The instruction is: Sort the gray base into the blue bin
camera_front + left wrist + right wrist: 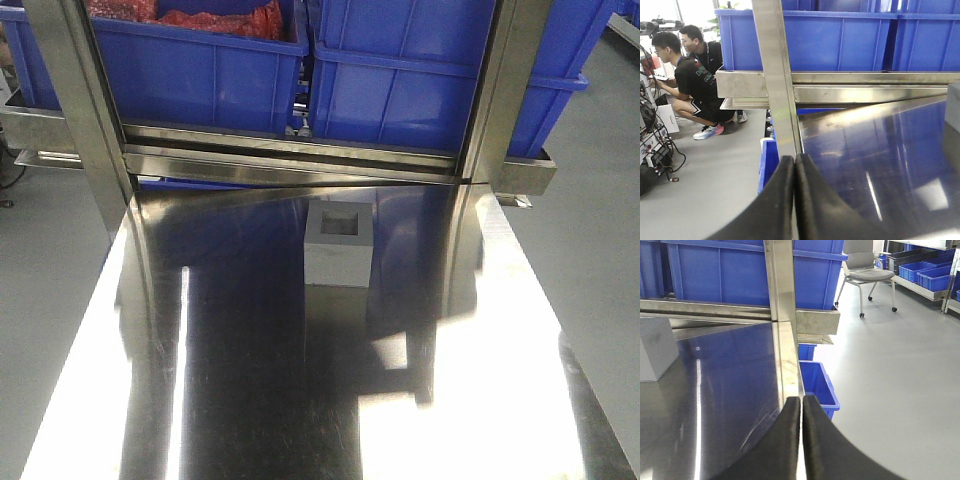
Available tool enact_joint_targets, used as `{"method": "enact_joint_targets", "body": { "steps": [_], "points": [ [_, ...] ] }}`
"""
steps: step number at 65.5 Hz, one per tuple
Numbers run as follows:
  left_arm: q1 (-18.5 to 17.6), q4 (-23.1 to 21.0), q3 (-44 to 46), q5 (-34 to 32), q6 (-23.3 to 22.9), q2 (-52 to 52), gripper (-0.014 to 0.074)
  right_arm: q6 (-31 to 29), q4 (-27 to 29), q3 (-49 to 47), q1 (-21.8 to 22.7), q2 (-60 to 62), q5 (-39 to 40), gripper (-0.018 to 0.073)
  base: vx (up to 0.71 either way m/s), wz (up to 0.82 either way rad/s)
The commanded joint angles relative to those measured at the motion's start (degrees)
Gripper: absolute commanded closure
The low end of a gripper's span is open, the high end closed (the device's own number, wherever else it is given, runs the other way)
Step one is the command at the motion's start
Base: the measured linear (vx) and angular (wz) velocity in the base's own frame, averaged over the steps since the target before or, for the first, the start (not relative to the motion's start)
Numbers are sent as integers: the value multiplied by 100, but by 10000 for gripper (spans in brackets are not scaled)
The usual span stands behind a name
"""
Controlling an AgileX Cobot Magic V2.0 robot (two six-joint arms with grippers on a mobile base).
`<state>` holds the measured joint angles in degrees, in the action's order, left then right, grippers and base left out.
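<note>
Recess up on the steel table (250, 400), well apart from both arms: gray base (338, 243); at its 1 o'clock, racked blue bin (440, 90); left gripper (794, 159) and right gripper (801, 400) pressed closed, empty.

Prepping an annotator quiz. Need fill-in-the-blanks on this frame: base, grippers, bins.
1. The base sits on the steel table with its square recess facing ____.
2. The left gripper and right gripper are both ____ and hold nothing.
3. The bins on the rack behind the table are ____ in colour.

Missing words: up; shut; blue.
</note>
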<state>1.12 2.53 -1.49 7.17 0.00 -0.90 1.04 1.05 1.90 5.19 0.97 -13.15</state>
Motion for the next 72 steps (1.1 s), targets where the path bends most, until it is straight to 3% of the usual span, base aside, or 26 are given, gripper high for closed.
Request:
{"method": "enact_joint_targets", "body": {
  "steps": [1, 9, 18, 35, 52, 60, 72],
  "points": [
    [-33, -8, 120, -530, -49, -54, 603, -35, -33, -19, -3, 10, 470, 564, 0, 0],
    [-33, -8, 233, -810, -49, -54, 603, -35, -33, -19, -3, 10, 470, 564, 0, 0],
    [-33, -8, 869, -582, -49, 148, 603, -35, -33, -19, -3, 10, 470, 564, 0, 0],
    [-33, 35, 2423, 447, -31, 2330, 603, -35, -33, -19, -3, 10, 470, 564, 0, 0],
    [-33, -19, 2840, 177, -58, 3487, 570, -35, -33, -19, -3, 10, 470, 564, 0, 0],
    [-33, -14, 2840, 104, -87, 3480, 424, -35, -33, -19, -3, 10, 470, 564, 0, 0],
    [-33, -9, 2840, 126, -87, 3480, 1, -35, -33, -19, -3, 10, 470, 564, 0, 0]
  ]
}}
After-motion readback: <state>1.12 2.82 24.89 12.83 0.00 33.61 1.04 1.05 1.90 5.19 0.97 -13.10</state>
